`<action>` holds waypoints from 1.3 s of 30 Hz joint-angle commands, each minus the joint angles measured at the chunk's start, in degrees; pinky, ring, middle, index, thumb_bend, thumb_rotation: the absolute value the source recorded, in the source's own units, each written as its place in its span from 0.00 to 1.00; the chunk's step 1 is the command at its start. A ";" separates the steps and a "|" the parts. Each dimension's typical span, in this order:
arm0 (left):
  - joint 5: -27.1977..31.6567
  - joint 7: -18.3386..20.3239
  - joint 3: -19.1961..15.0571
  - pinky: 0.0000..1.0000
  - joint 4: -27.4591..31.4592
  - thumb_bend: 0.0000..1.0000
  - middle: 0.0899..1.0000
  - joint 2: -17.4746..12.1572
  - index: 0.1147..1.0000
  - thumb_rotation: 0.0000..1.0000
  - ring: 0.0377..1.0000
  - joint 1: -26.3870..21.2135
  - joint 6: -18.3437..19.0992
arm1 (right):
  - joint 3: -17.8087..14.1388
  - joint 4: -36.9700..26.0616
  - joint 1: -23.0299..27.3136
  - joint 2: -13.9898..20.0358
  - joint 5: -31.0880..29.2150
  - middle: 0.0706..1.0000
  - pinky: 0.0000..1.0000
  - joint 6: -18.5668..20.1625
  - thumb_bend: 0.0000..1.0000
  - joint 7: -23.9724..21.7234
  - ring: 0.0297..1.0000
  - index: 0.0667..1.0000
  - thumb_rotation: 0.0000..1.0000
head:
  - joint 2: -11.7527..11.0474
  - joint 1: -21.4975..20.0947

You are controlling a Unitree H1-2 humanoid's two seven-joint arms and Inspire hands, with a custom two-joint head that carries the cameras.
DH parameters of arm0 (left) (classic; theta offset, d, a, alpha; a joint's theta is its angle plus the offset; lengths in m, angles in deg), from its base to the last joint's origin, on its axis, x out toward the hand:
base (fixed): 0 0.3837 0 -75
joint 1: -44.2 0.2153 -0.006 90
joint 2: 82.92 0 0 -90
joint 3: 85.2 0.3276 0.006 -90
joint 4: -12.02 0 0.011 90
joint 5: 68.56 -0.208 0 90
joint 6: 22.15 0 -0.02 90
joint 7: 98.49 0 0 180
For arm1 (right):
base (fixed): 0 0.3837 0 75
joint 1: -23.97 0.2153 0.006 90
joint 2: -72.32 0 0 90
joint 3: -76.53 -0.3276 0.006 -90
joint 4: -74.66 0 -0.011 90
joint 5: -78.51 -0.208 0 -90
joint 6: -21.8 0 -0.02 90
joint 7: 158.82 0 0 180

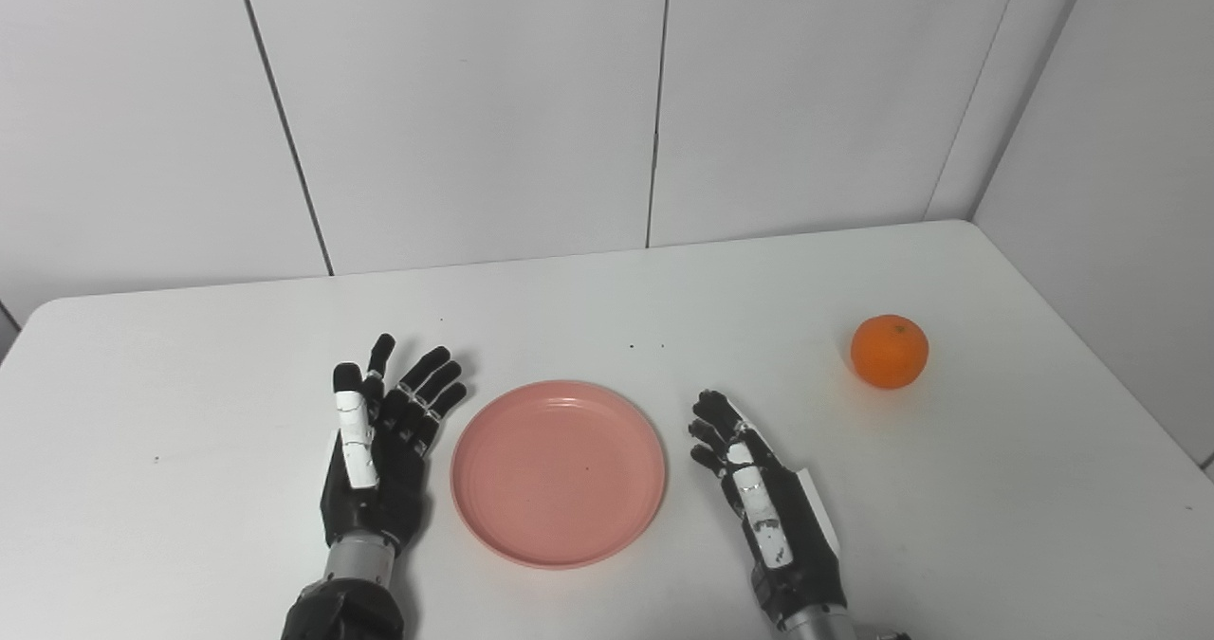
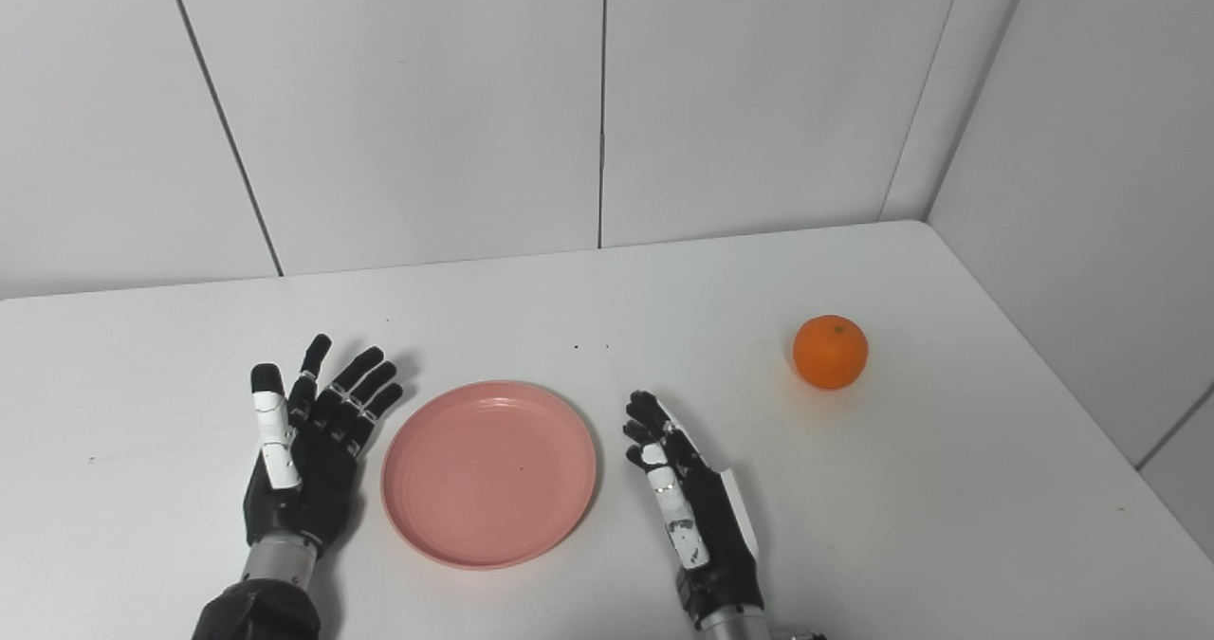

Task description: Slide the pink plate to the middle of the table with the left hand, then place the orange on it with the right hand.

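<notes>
Orange, round, glossy fruit [image 1: 889, 351]: fwd-right of right hand [image 1: 763, 498], well apart. Round pink plastic plate [image 1: 558, 470] sits betw. right and left hand [image 1: 379, 446]; both open, empty.

a smooth white bench with rounded corners [image 1: 607, 289] fills the lower part of both views, its matte top marked by a few tiny dark specks. behind it stands a back wall of plain white panels [image 1: 465, 100], split by thin dark vertical seams, one of them leaning. on the right, a second wall of pale grey-white panels [image 2: 1091, 166] meets the back wall at a corner and runs just beside the bench's right edge. the light is soft and even, with faint shadows.
</notes>
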 commanded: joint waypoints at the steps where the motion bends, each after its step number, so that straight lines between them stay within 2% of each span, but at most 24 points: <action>1: 0.24 0.12 -0.14 0.77 -1.55 0.94 0.69 -0.29 0.96 0.82 0.75 -0.48 0.24 | -0.06 1.87 -1.82 -0.81 1.59 0.88 0.88 -4.10 0.86 1.10 0.88 0.86 0.90 | -0.22 -0.19; 4: 0.44 0.59 -0.30 0.77 -2.42 0.93 0.69 -0.59 0.96 0.82 0.75 -0.82 -0.13 | -0.33 -0.45 -1.58 -0.99 3.98 0.86 0.85 -3.69 0.85 2.72 0.85 0.84 0.88 | -0.56 -0.80; 6: 0.64 0.80 -0.39 0.78 -3.10 0.93 0.68 -0.83 0.96 0.82 0.75 -1.14 -0.26 | -0.78 -1.99 -0.90 -0.97 7.07 0.82 0.78 -4.22 0.83 4.48 0.81 0.80 0.87 | -0.89 -1.27; 11: 0.89 1.38 -0.78 0.77 -4.23 0.94 0.68 -0.97 0.97 0.81 0.75 -1.78 -0.42 | -1.45 -4.88 1.30 0.67 15.56 0.77 0.70 -4.72 0.78 7.19 0.76 0.78 0.89 | -1.40 -1.82; 17: 0.93 1.79 -1.19 0.77 -4.90 0.94 0.69 -0.59 0.97 0.81 0.75 -1.88 -0.62 | -2.79 -9.19 4.58 3.94 24.19 0.75 0.64 -0.26 0.83 7.28 0.73 0.78 0.92 | -1.62 -1.55; 19: 0.68 1.78 -1.17 0.77 -4.93 0.94 0.69 -0.53 0.97 0.81 0.75 -1.77 -0.72 | -3.09 -10.73 6.30 6.24 29.43 0.75 0.70 1.08 0.81 6.96 0.74 0.78 0.91 | -1.63 -1.48; 23: 0.57 1.72 -1.16 0.77 -4.86 0.94 0.69 -0.47 0.97 0.82 0.75 -1.64 -0.70 | -3.84 -11.53 9.77 9.42 33.85 0.74 0.63 1.29 0.83 7.14 0.72 0.75 0.85 | -1.59 -1.34; 26: 0.79 1.68 -1.32 0.77 -4.96 0.94 0.69 -0.46 0.97 0.82 0.75 -1.68 -0.52 | -4.04 -11.35 11.82 11.29 36.72 0.74 0.63 1.53 0.84 7.31 0.71 0.74 0.84 | -1.56 -1.36; 33: 1.05 1.93 -1.53 0.76 -5.55 0.93 0.69 -0.38 0.97 0.82 0.76 -1.88 -0.58 | -4.30 -11.49 16.40 16.21 45.73 0.75 0.63 3.21 0.85 5.80 0.72 0.75 0.88 | -2.09 -1.24; 39: 1.32 2.05 -1.43 0.77 -5.24 0.93 0.68 -0.33 0.97 0.82 0.76 -1.67 -0.35 | -4.99 -11.20 19.57 19.73 50.87 0.78 0.69 5.54 0.86 3.52 0.75 0.76 0.88 | -2.12 -1.19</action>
